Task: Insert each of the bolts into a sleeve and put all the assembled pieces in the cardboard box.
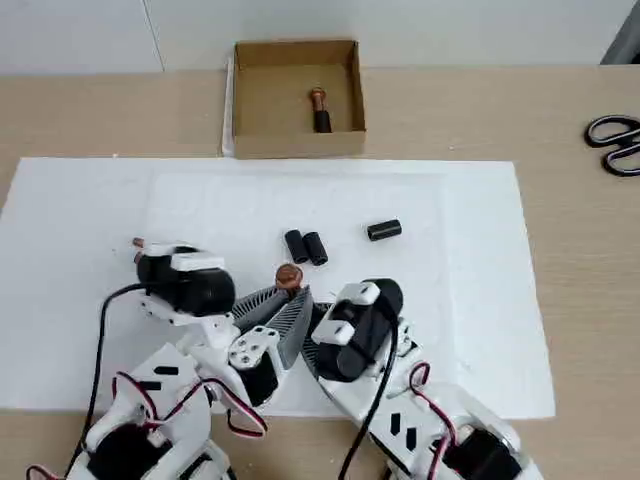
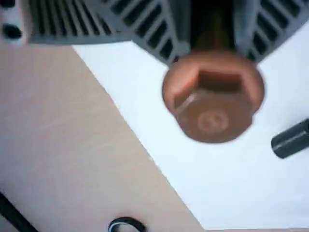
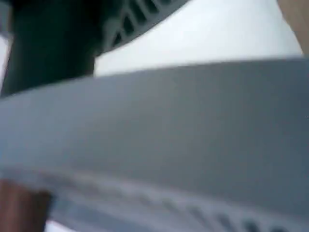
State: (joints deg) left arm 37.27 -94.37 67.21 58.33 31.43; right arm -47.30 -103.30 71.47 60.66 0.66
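Spreading over the near part of the wooden table (image 1: 520,110), a white sheet (image 1: 480,300) carries the loose parts. Just beyond its far edge stands the cardboard box (image 1: 250,100), open on top, with one assembled piece (image 1: 320,110) lying inside. The left gripper (image 1: 280,292) pinches a copper bolt (image 1: 289,275) by its shank, the hexagonal head sticking out past the grey fingers (image 2: 145,29). The right gripper (image 1: 303,318) sits close beside it; whether it is spread or pressed together cannot be told. Two black sleeves (image 1: 305,246) lie side by side just beyond the held bolt, with a third sleeve (image 1: 384,230) apart on the right arm's side. A second bolt (image 1: 138,245) lies beside the left arm. Scissors (image 1: 615,145) rest at the table's edge.
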